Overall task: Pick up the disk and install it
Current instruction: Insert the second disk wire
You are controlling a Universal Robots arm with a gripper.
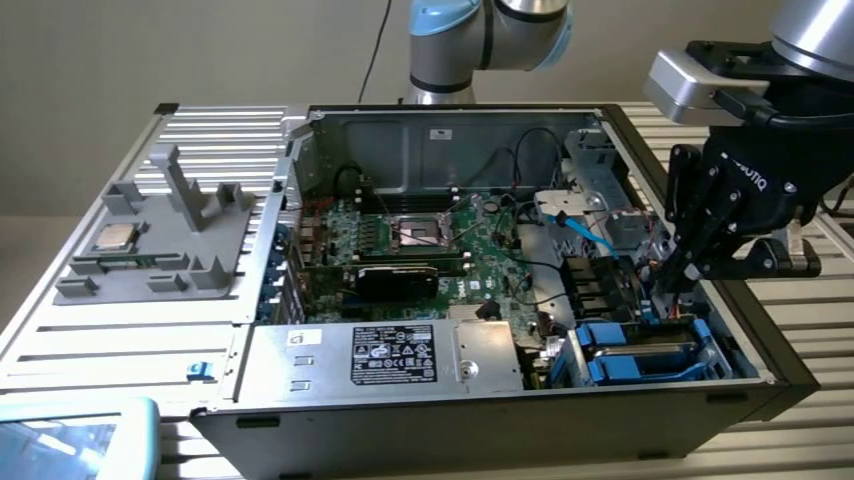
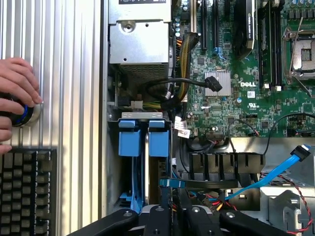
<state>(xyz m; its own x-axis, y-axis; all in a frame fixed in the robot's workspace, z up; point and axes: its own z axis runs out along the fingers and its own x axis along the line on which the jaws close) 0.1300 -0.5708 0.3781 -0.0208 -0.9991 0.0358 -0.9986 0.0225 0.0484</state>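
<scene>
Disk: the disk (image 1: 641,355) sits in the drive bay at the near corner of the open computer case (image 1: 400,135), on the exterior view's right; its blue carrier handles (image 2: 143,139) stand upright, side by side
Gripper: the gripper (image 1: 663,290) is down inside the case, right over the far end of the blue carrier; its fingers are not wide apart, but whether they are slightly apart, together or clamped on the carrier I cannot tell
Step in hand: by my reading, the work is at the bay itself, either seating the disk or taking hold of it; the disk looks lodged in its slot, though how deep is unclear
What the move calls for: a straight, square motion along the bay rails, keeping clear of the blue data cable (image 2: 275,173) and the black wiring near the gripper
Exterior view adds: the big silver box (image 1: 400,355) left of the disk, the motherboard (image 1: 427,250) beyond, and a grey fixture (image 1: 160,235) with a small chip (image 1: 114,238) far left
Wrist view adds: a person's hand (image 2: 17,93) on a round knob and a keyboard (image 2: 24,191) outside the case
</scene>
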